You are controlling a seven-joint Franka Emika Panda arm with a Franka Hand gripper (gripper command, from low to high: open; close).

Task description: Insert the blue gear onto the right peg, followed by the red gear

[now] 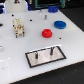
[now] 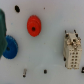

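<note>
The blue gear (image 1: 59, 23) is a flat toothed disc with a raised hub, lying on the white table (image 1: 15, 55) just beside the smaller, thicker red gear (image 1: 47, 33), apart from the grey plate (image 1: 45, 56) with its two pegs. Of the gripper only a green finger shows, at the left edge of the wrist view, so I cannot tell whether it is open or closed, nor exactly how the gears lie relative to it.

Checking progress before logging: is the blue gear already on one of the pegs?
No, the blue gear lies flat on the white table, apart from the grey plate whose two pegs stand bare.
</note>
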